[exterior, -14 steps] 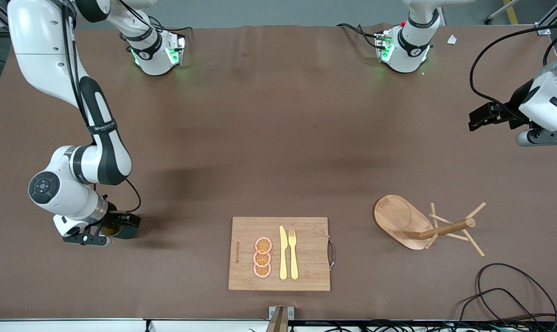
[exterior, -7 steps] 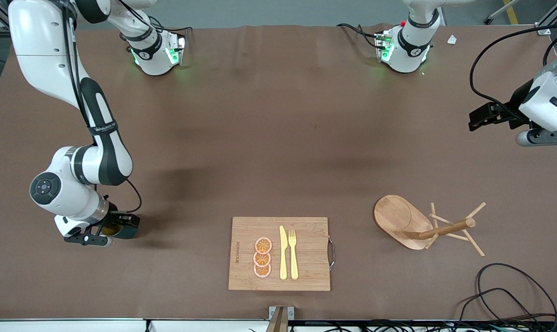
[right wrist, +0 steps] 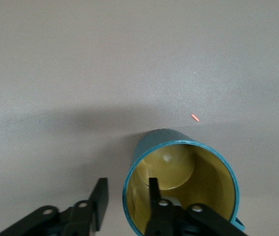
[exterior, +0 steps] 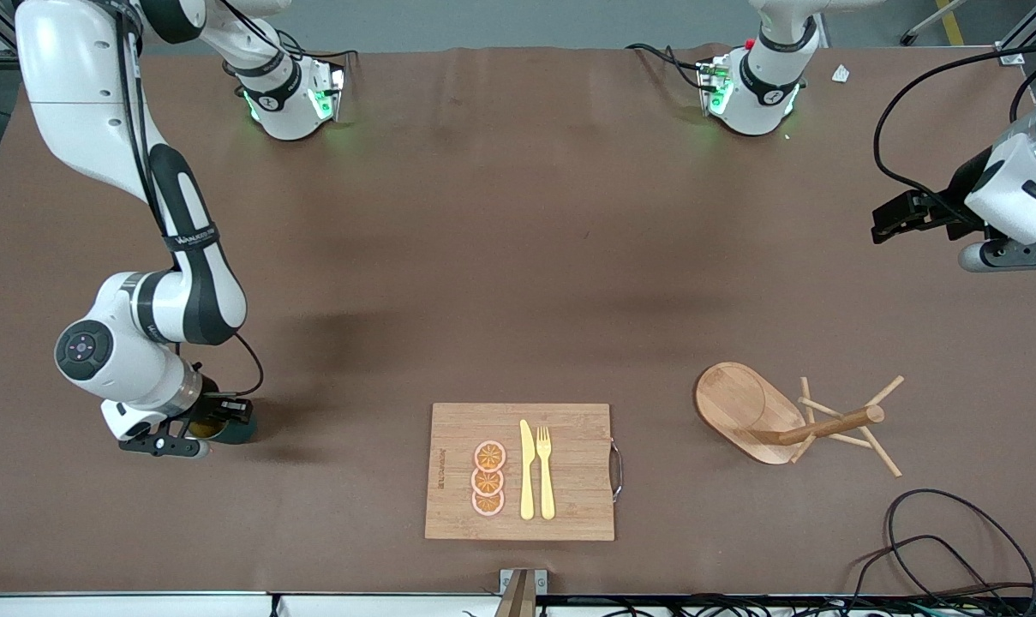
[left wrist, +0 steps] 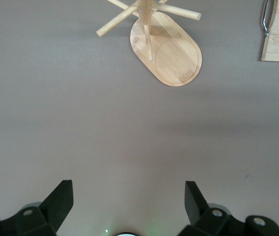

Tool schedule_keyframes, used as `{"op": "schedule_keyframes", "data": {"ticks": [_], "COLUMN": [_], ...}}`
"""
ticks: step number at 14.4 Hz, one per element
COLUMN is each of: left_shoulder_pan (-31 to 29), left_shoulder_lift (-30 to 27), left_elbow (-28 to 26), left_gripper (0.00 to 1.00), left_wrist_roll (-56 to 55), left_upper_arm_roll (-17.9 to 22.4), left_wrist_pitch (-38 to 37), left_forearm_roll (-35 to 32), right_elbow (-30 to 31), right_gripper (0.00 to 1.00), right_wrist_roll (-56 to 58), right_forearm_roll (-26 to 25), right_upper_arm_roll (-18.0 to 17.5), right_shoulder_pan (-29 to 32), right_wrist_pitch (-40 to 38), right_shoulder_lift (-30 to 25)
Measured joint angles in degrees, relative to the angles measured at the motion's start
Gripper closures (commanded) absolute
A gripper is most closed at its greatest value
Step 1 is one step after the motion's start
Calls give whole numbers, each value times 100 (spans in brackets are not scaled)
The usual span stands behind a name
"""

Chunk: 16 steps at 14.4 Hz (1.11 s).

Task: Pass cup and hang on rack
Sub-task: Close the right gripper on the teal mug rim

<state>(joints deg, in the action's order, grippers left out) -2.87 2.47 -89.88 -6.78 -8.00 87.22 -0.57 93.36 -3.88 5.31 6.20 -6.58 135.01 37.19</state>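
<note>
Brown matting covers the whole table (exterior: 518,257), and your action is down at the right arm's end of it. Your right gripper (exterior: 194,426) is low over the cup (right wrist: 181,189), roughly nine o'clock from the cutting board (exterior: 519,471); the wrist view shows its fingers apart and straddling the wall, one dipped into the mustard inside, one outside the teal rim, not clamped yet. The cup itself stands upright on the mat. You're on the pick-up, I'd say, the very first step. Next you need to close on that wall squarely, then lift clean and carry toward the middle for the hand-over. Your left gripper (exterior: 899,221) waits, up at about one o'clock from the rack (exterior: 792,418), jaws spread wide and empty. The rack appears to stand upright at three o'clock from the board, pegs free, oval base (left wrist: 171,54) flat on the mat.
</note>
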Motion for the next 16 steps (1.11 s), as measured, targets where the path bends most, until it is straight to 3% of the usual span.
{"op": "schedule_keyframes", "data": {"ticks": [3,5,13,16], "left_shoulder_pan": [0,0,0,-2], "left_shoulder_lift": [5,7,27,32], "left_elbow": [-4,-5,-9,-11], "left_gripper": [0,0,0,0], "left_wrist_roll": [0,0,0,0], "left_upper_arm_roll": [0,0,0,1], "left_wrist_pitch": [0,0,0,2], "left_forearm_roll": [0,0,0,0], "right_elbow": [0,-8,-68,-413], "right_gripper": [94,98,99,98], "right_wrist_roll": [1,2,2,5], "right_forearm_roll": [0,0,0,-1], "right_upper_arm_roll": [0,3,-3,-20], "right_shoulder_pan": [0,1,17,-42], "right_wrist_pitch": [0,0,-14,-601], "right_shoulder_lift": [0,-1,-14,-285]}}
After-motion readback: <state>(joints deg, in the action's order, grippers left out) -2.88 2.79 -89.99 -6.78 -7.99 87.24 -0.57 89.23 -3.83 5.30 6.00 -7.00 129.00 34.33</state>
